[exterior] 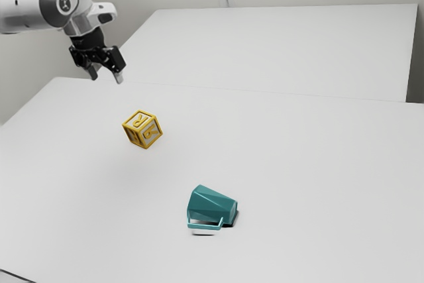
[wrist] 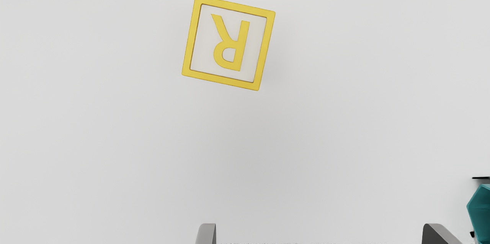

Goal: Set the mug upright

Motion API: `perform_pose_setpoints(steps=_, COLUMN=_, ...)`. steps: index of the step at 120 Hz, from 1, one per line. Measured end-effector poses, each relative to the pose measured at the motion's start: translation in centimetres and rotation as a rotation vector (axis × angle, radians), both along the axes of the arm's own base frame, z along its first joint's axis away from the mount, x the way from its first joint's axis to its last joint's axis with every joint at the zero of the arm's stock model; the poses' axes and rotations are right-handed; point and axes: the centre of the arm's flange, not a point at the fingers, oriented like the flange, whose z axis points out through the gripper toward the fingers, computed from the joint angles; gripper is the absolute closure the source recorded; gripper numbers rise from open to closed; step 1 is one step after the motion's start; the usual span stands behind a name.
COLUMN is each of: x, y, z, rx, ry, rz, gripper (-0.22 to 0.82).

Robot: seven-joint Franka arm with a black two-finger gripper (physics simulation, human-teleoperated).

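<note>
Here's the teal mug (exterior: 212,205), down on its side on the white table (exterior: 318,164), so upright it is not! From the exterior view I get the whole length of it, handle (exterior: 205,226) low along the side facing that camera. And up above the table hangs my gripper (exterior: 106,77), well apart from the mug, over toward the table corner at the exterior view's upper left. It's open, folks: in the wrist view the two fingers (wrist: 206,234) stand wide apart with bare table between them, holding nothing. Between gripper and mug, as the exterior view has it, sits the yellow-framed letter block (exterior: 142,129), nearer that same corner than the mug is, the two clearly apart. That angle gives me three of its faces; the wrist view looks straight down on the top one, a big yellow R in a pale square. And the mug there? Just a teal slice, out beyond one finger, cut off by the picture's border.
</note>
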Motion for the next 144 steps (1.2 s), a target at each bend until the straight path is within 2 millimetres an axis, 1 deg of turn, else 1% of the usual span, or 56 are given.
perform_pose_setpoints(steps=12, x=-0.4, y=0.6, z=0.1, rx=-0.007, ry=-0.006, rz=-0.006, gripper=0.02)
perform_pose_setpoints(steps=23, x=-0.8, y=0.1, z=0.1, rx=-0.013, ry=-0.008, rz=-0.026, gripper=0.02)
perform_pose_setpoints(steps=27, x=-1.4, y=-0.2, z=0.0, rx=-0.018, ry=-0.008, rz=-0.036, gripper=0.02)
perform_pose_setpoints(steps=30, x=-2.3, y=-0.6, z=-0.4, rx=-0.025, ry=-0.010, rz=-0.045, gripper=0.02)
perform_pose_setpoints(steps=36, x=-4.2, y=-1.3, z=-1.5, rx=-0.039, ry=-0.023, rz=-0.063, gripper=0.02)
perform_pose_setpoints(steps=41, x=-5.3, y=-1.6, z=-2.2, rx=-0.044, ry=-0.048, rz=-0.073, gripper=0.02)
perform_pose_setpoints(steps=48, x=-6.5, y=-1.2, z=-2.7, rx=-0.045, ry=-0.096, rz=-0.072, gripper=0.02)
perform_pose_setpoints(steps=54, x=-7.3, y=-0.9, z=-3.8, rx=-0.071, ry=-0.135, rz=-0.076, gripper=0.02)
perform_pose_setpoints(steps=61, x=-8.1, y=-0.3, z=-5.9, rx=-0.162, ry=-0.180, rz=-0.070, gripper=0.02)
perform_pose_setpoints(steps=74, x=-9.5, y=-0.6, z=-9.2, rx=-0.386, ry=-0.311, rz=-0.071, gripper=0.02)
perform_pose_setpoints(steps=81, x=-10.4, y=-0.9, z=-10.5, rx=-0.482, ry=-0.389, rz=-0.075, gripper=0.02)
perform_pose_setpoints(steps=89, x=-11.9, y=-1.3, z=-11.6, rx=-0.538, ry=-0.462, rz=-0.107, gripper=0.02)
perform_pose_setpoints(steps=96, x=-13.0, y=-2.0, z=-12.5, rx=-0.556, ry=-0.505, rz=-0.157, gripper=0.02)
perform_pose_setpoints(steps=102, x=-13.3, y=-3.2, z=-13.2, rx=-0.563, ry=-0.530, rz=-0.214, gripper=0.02)
perform_pose_setpoints(steps=117, x=-14.1, y=-5.3, z=-15.4, rx=-0.576, ry=-0.575, rz=-0.308, gripper=0.02)
perform_pose_setpoints(steps=126, x=-15.3, y=-6.0, z=-16.9, rx=-0.576, ry=-0.593, rz=-0.342, gripper=0.02)
perform_pose_setpoints(steps=136, x=-17.4, y=-6.3, z=-17.9, rx=-0.564, ry=-0.621, rz=-0.382, gripper=0.02)
perform_pose_setpoints(steps=144, x=-18.1, y=-6.8, z=-18.3, rx=-0.545, ry=-0.635, rz=-0.432, gripper=0.02)
